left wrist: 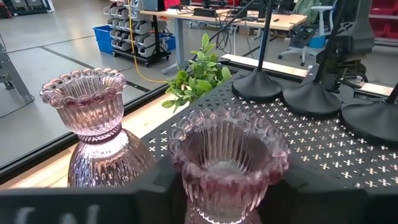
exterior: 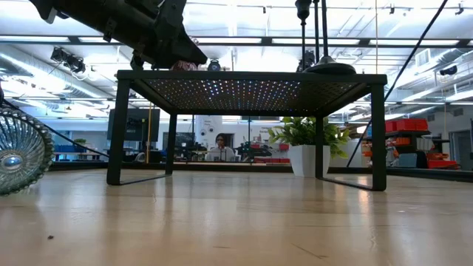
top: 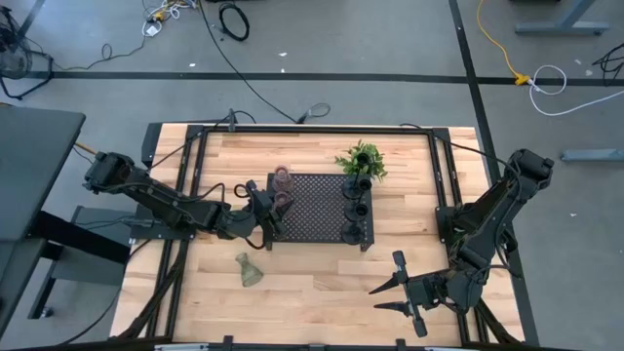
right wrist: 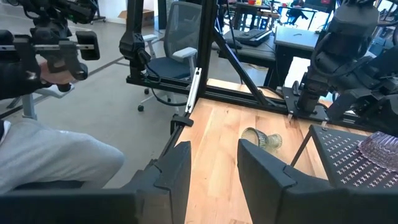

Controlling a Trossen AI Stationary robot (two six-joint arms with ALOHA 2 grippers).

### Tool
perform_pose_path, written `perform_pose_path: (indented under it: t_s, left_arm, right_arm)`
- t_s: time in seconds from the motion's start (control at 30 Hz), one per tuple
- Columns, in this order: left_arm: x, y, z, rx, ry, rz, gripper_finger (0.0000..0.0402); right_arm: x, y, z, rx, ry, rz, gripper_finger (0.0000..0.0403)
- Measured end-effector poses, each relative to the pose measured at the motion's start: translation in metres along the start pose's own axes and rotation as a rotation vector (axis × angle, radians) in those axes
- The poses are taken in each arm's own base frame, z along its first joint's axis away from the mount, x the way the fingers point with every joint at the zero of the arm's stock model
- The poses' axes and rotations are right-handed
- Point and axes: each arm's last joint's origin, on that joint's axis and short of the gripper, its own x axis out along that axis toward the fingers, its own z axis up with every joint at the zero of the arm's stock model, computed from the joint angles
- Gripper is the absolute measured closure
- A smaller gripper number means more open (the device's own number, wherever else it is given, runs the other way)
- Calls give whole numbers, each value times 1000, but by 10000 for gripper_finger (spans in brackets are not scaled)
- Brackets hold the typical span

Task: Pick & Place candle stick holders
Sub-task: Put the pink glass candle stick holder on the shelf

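My left gripper [top: 276, 202] pinches a pinkish glass holder [left wrist: 229, 163] at the black tray's [top: 322, 205] left edge, beside another [left wrist: 93, 127]; the greenish holder [top: 250, 271] lies tipped near the worktop's front edge; my right gripper [top: 388, 290] waits, jaws spread

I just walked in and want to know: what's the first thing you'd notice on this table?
The big black perforated tray in the middle of the table, with three black candle stick holders lined up on its right side. At its left edge, the left claw is at a pink glass holder, right beside a second pink one. A greenish glass holder lies tipped over on the wood in front.
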Motion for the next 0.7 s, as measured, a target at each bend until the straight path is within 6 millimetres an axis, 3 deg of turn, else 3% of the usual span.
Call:
perform_pose_path:
  t_s: [0.13,0.23,0.7]
  left_arm:
    - [0,1,-3,14,12,2,189]
    - [0,1,-2,10,10,0,167]
    - [0,1,-3,32,20,4,191]
  right_arm:
    - [0,0,0,0,0,0,273]
    - [0,0,0,-3,4,-1,273]
    - [0,0,0,-3,4,0,273]
